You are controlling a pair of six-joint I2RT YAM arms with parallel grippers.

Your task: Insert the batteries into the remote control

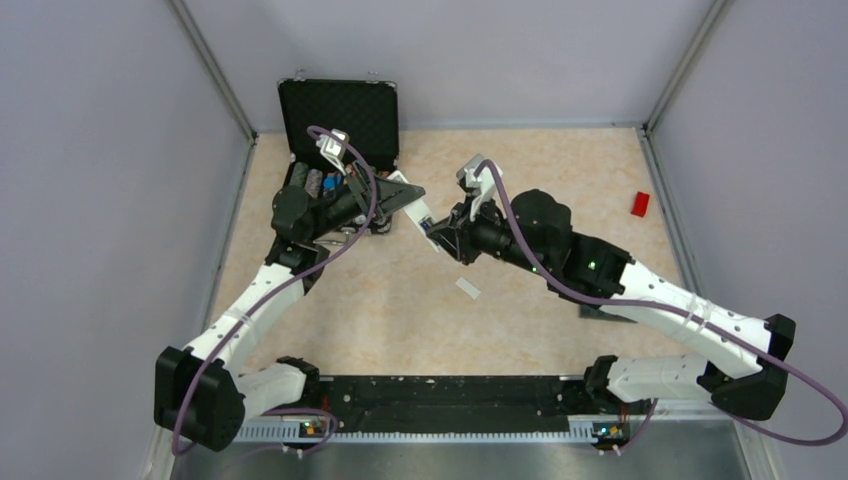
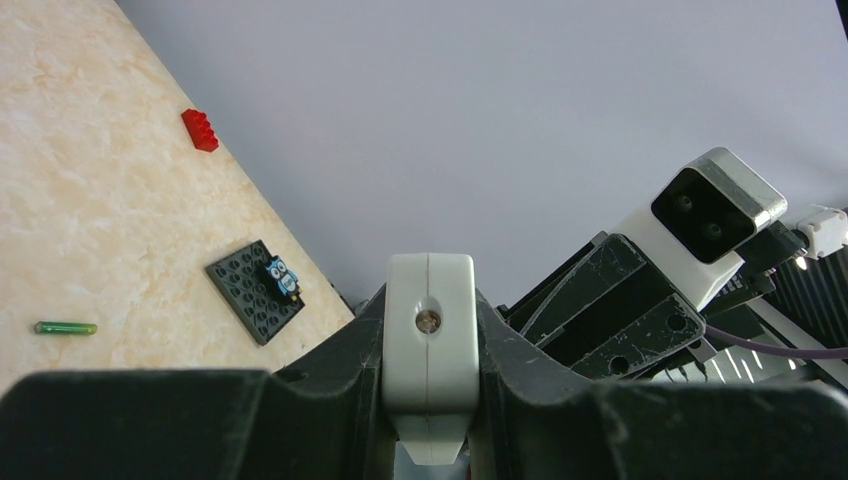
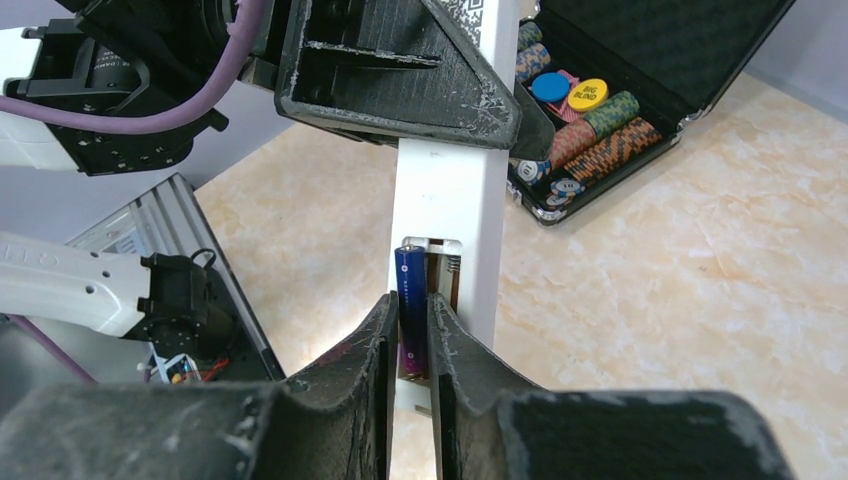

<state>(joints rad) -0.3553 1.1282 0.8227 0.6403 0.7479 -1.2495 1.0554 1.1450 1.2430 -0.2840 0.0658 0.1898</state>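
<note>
the left gripper [image 1: 403, 194] clamps the slim white bar-shaped plastic remote control [image 3: 445, 190] above the beige marbled desk [image 2: 90, 200]. a dark purple cylindrical battery [image 3: 411, 285] sits in the remote's recess, the right gripper [image 3: 410, 335] narrowly flanking it; pinching or not, i cannot tell. a thin green cylindrical battery [image 2: 65, 327] lies well apart from the remote.

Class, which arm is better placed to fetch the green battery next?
Probably right: the left gripper grips the remote control; the right gripper merely flanks the seated purple battery.
</note>
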